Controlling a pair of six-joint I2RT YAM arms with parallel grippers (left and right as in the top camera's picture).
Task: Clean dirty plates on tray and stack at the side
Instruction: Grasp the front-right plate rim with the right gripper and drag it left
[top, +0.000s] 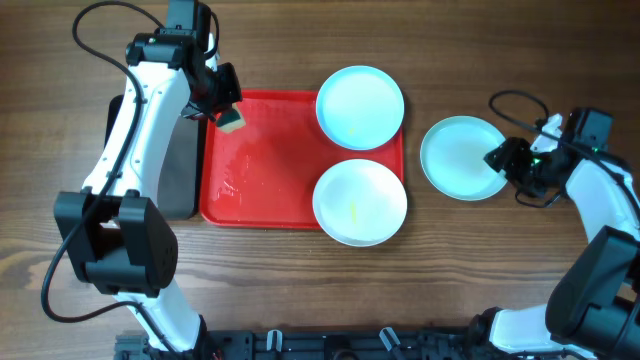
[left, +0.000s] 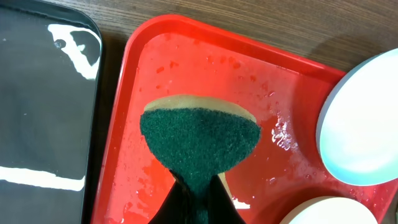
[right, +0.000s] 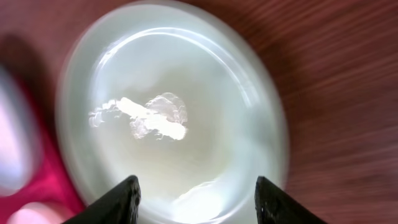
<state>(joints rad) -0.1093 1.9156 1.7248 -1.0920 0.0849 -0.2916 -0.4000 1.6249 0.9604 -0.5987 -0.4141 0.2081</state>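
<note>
A large red rectangular plastic tray (top: 260, 170) with rounded corners and a low rim lies on the wooden tabletop (top: 300, 280), its surface glistening with wet streaks and droplets. Just beside its left edge sits a narrower black tray (top: 180, 170). Two round, shallow, glossy, pale mint-white plates rest on the red tray's right end. The far plate (top: 360, 107) hangs over the upper right corner. The near plate (top: 359, 202) hangs over the lower right corner and shows a small yellowish speck near its middle. The two sit very close together, rim to rim. A third plate (top: 463, 158) of the same kind lies flat on the tabletop just to the right of the tray, apart from it. The left tool (left: 193, 202) is clamped tight on a yellow sponge with a dark green scouring face (left: 199, 140), held over the tray's upper left part. The right tool (right: 196, 202) stands with its fingers spread wide at the third plate's right rim, gripping nothing. The right wrist view is blurred, with a bright glare streak on that plate.
</note>
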